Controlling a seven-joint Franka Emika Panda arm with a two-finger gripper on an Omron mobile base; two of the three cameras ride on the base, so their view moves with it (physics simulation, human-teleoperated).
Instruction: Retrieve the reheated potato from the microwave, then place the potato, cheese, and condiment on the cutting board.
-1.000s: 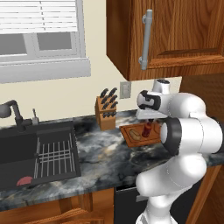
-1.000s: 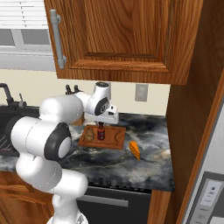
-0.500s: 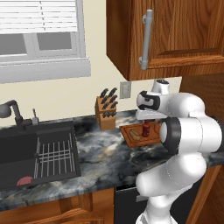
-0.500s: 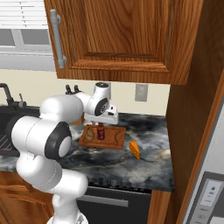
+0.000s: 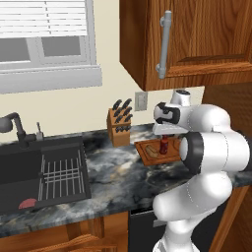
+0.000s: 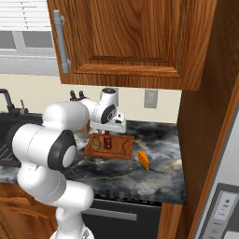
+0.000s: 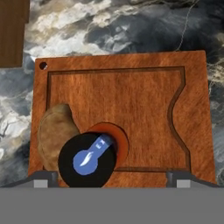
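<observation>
A: Potato (image 7: 56,133) first: where is it lying?

B: On the cutting board (image 7: 131,100), near one corner, touching or almost touching the condiment (image 7: 89,161). In the right base view the potato (image 6: 96,143) lies just left of the red bottle (image 6: 107,140), the potato at the left end of the board (image 6: 119,148) and the bottle near its middle.

A: Is the bottle upright?

B: Yes. The hand view looks straight down on its black cap, with the red body showing as a ring around it. In the left base view the condiment (image 5: 164,145) stands upright on the board (image 5: 147,153), with the potato (image 5: 152,152) beside it.

A: And the cheese?

B: The orange wedge (image 6: 144,160) lies on the dark marbled tabletop (image 6: 154,172), off the board, to its right in the right base view and near it.

A: What are the fingers doing?

B: The fingers (image 7: 43,178) stand wide apart, the two tips at the lower left and lower right of the hand view, with the bottle cap between them. They look clear of the bottle and grip nothing. The gripper (image 6: 108,130) hangs just above the bottle.

A: Anything else nearby?

B: A knife block (image 5: 119,127) stands by the wall left of the board, and a sink (image 5: 29,172) lies farther left.
</observation>
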